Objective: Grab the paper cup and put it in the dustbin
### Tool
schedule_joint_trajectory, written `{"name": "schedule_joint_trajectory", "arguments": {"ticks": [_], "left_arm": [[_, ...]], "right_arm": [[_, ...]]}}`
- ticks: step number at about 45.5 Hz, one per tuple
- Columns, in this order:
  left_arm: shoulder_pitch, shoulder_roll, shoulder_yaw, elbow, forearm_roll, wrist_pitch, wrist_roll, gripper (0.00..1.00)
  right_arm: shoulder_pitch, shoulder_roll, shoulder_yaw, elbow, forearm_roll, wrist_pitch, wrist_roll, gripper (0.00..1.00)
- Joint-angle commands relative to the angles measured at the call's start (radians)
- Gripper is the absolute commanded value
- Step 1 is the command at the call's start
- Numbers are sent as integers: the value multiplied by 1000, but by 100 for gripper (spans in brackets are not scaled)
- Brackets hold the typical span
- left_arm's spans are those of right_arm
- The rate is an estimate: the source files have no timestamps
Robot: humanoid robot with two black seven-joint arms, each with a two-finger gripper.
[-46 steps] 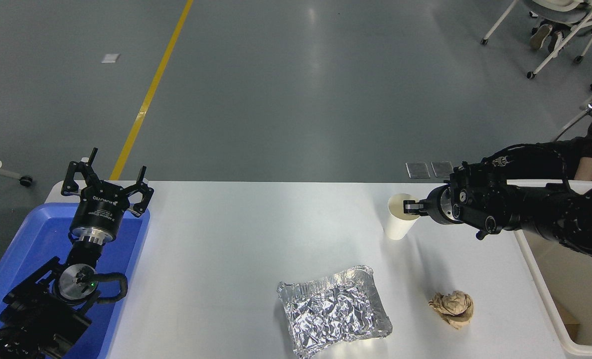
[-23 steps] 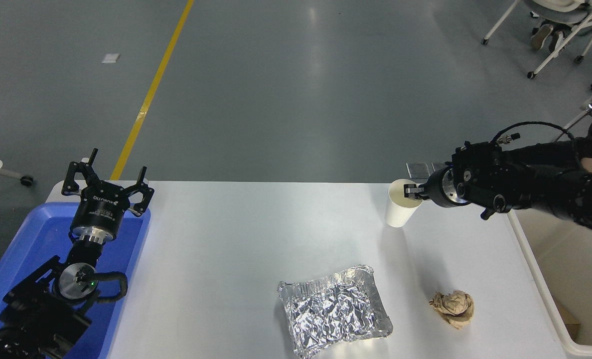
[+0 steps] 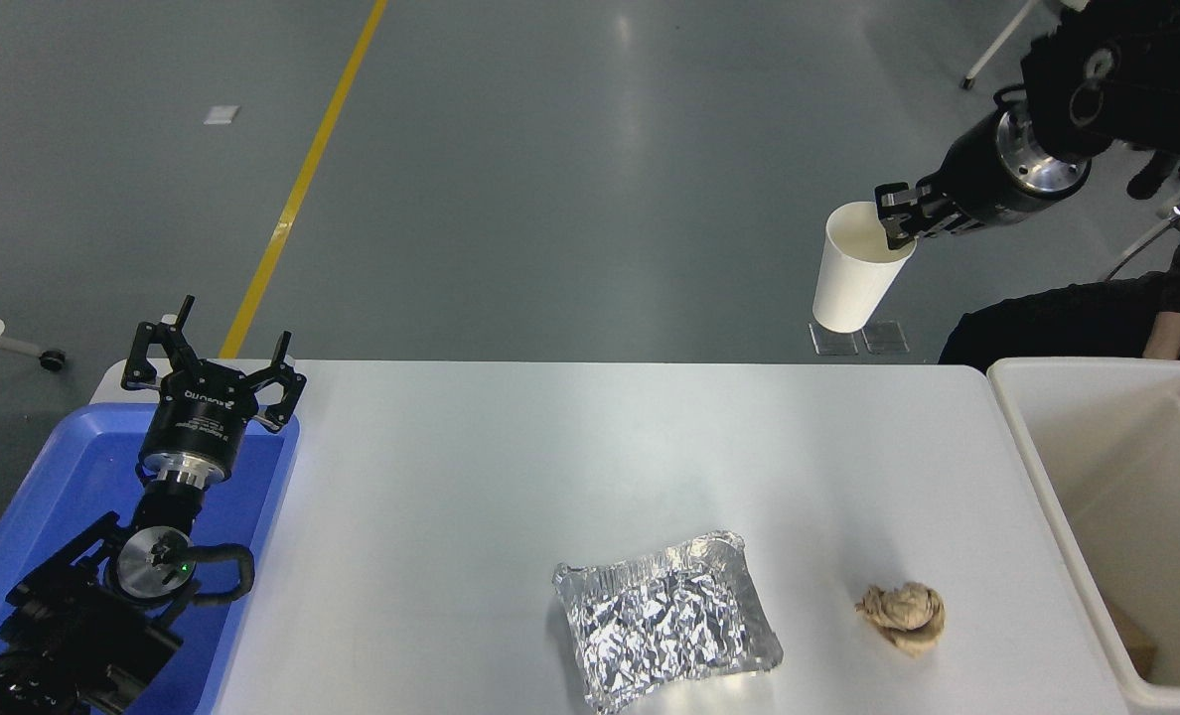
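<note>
My right hand (image 3: 898, 220) pinches the rim of the paper cup (image 3: 858, 266) at its 3 o'clock side, one finger inside, one outside. Cup hangs upright, high off the counter (image 3: 511, 467), toward 1 o'clock from counter centre. Dustbin (image 3: 1037, 467) sits at the counter's 3 o'clock edge, below and to the right of the cup. Foil tray (image 3: 664, 621) and crumpled brown paper ball (image 3: 903, 614) lie near 5 o'clock. My left hand (image 3: 215, 362) is parked, fingers spread, over the blue tray (image 3: 44, 497) at 8 o'clock.
</note>
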Motion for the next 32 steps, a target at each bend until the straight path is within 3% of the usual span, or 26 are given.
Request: {"name": "schedule_joint_trajectory", "arguments": {"ticks": [1, 22, 32], "left_arm": [[0, 0, 0, 0, 0, 1, 0, 100], [1, 0, 0, 0, 0, 1, -2, 100], [0, 0, -2, 0, 0, 1, -3, 100]], "right_arm": [[149, -9, -81, 84, 34, 33, 0, 0], [199, -29, -117, 94, 28, 50, -6, 0], [132, -248, -299, 53, 6, -59, -12, 0]]}}
